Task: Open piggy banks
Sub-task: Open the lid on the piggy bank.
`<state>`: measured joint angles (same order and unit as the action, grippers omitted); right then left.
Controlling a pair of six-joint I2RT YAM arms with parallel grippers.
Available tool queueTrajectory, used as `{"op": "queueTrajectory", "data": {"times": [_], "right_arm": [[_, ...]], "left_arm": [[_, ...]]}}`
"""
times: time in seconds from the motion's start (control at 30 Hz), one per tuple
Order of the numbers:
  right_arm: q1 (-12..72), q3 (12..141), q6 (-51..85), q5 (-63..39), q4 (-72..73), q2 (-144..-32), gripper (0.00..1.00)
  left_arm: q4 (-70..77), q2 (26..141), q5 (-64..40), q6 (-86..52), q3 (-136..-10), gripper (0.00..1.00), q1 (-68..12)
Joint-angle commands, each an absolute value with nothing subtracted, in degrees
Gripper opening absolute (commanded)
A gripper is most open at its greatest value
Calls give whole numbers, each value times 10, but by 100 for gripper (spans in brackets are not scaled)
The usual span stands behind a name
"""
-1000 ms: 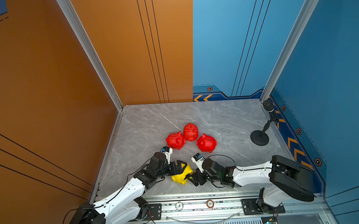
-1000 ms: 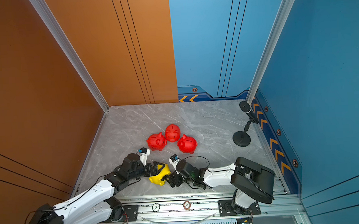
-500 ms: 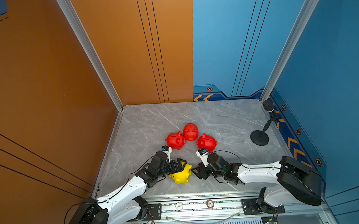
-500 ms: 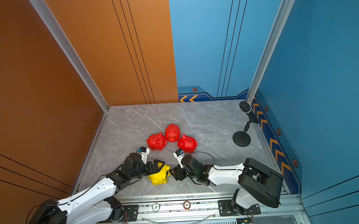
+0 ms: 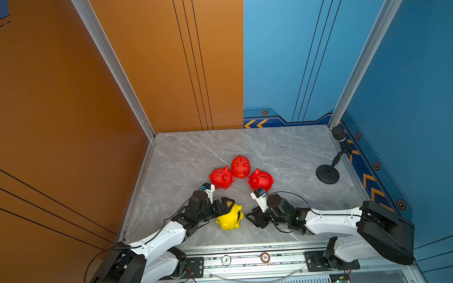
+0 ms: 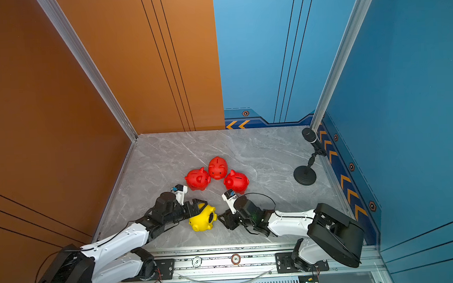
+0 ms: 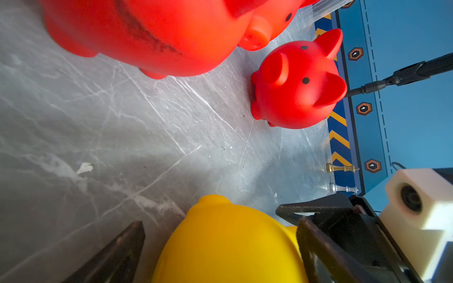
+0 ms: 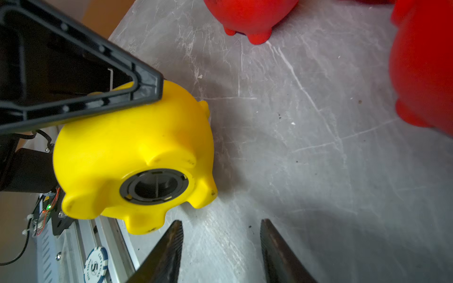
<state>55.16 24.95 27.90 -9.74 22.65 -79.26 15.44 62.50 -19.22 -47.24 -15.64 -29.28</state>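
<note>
Grey marble table (image 5: pixel 287 155), yellow piggy bank (image 5: pixel 229 218) on its side, between the open left fingers (image 7: pixel 326 247), right fingers (image 8: pixel 166 250) apart and empty, tips just beside its underside.

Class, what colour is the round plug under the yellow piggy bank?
The round plug is black; right wrist view.

yellow bank (image 5: pixel 231 219) sideways, 3 red banks (image 5: pixel 240 167) upright

I count one yellow piggy bank (image 5: pixel 230 218), three red piggy banks (image 5: pixel 221 177) (image 5: pixel 240 167) (image 5: pixel 260 179) beyond it, one microphone stand (image 5: pixel 327 174) to its right.
</note>
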Motion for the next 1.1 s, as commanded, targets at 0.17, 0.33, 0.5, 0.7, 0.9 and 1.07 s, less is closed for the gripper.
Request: {"op": "queueTrajectory", "data": {"times": [0.17, 0.33, 0.5, 0.7, 0.9, 1.07], "right_arm": [[552, 238, 282, -128, 278, -784, 48], [560, 239, 287, -139, 302, -793, 45], [567, 240, 290, -145, 314, -800, 43], [578, 245, 291, -151, 326, -816, 40], [593, 257, 299, -153, 347, -842, 38], [605, 264, 307, -142, 361, -859, 36]], "left_arm": [[124, 629, -229, -461, -107, 98, -268], [144, 622, -253, -457, -97, 98, -253], [142, 607, -267, -446, -92, 98, -243], [123, 585, -264, -439, -89, 98, -236], [123, 584, -262, -439, -89, 98, -232], [127, 595, -265, -437, -94, 98, -232]]}}
